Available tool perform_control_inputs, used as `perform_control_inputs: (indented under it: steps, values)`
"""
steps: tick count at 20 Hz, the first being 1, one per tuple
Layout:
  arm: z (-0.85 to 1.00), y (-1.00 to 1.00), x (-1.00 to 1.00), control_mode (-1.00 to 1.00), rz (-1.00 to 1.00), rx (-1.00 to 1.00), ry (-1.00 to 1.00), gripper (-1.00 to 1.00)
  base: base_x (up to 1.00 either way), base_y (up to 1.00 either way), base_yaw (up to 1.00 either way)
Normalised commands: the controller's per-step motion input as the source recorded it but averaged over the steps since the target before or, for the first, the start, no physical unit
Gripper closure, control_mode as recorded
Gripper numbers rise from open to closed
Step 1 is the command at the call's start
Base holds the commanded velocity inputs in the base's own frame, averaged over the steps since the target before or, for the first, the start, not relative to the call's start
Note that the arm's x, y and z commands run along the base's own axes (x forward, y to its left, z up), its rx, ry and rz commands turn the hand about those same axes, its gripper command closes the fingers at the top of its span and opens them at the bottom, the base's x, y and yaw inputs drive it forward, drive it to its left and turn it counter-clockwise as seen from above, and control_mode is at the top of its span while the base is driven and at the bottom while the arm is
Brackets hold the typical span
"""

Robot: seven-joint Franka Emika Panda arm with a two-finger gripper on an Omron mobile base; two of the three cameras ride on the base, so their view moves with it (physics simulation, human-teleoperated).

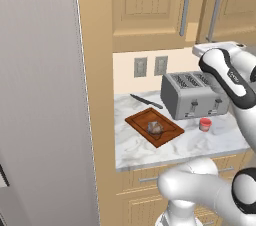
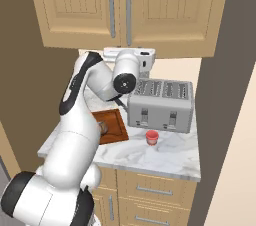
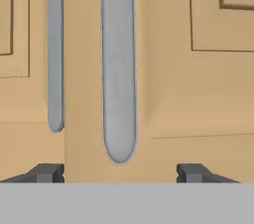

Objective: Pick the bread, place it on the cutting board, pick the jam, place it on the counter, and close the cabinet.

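The two dark fingertips of the gripper (image 3: pixel 120 172) stand apart at the bottom of the hand view, holding nothing, and right in front of them is the rounded lower end of a long grey handle (image 3: pixel 118 74) on the cabinet (image 3: pixel 208 94), with a second handle (image 3: pixel 54 54) just beside it across the seam between the doors. That closeness suggests the hand is facing the cabinet front on purpose, for the closing step, and the right door still stands visibly ajar. The bread (image 1: pixel 155 128) sits on the cutting board (image 1: pixel 140 119), near the board's middle, so that part of the task looks done. The jam (image 1: pixel 205 124) stands upright on the counter (image 1: pixel 145 147), just in front of the toaster (image 1: pixel 192 95) and apart from the board, which also looks finished. A knife (image 1: pixel 146 101) lies behind the board near the wall. Room is tight up high: the hand is in front of the cabinet doors, near their lower edge, and above the toaster top, so any pull-back probably has to come outward toward the base. To the left a tall grey panel (image 1: pixel 40 95) closes off that side, and the counter's front edge is open with drawers (image 2: pixel 150 190) below.
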Motion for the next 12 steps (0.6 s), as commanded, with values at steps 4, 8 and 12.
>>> perform_control_inputs:
  steps: [4,8,12]
  values:
    - [0.00,0.00,0.44,-1.00,0.00,0.01,0.00,-1.00,0.00,0.00,0.00]
    - [0.00,0.00,0.45,-1.00,0.00,0.02,0.00,-1.00,0.00,0.00,0.00]
    - [0.00,0.00,0.43,-1.00,0.01,0.02,0.00,-1.00,0.00,0.00,0.00]
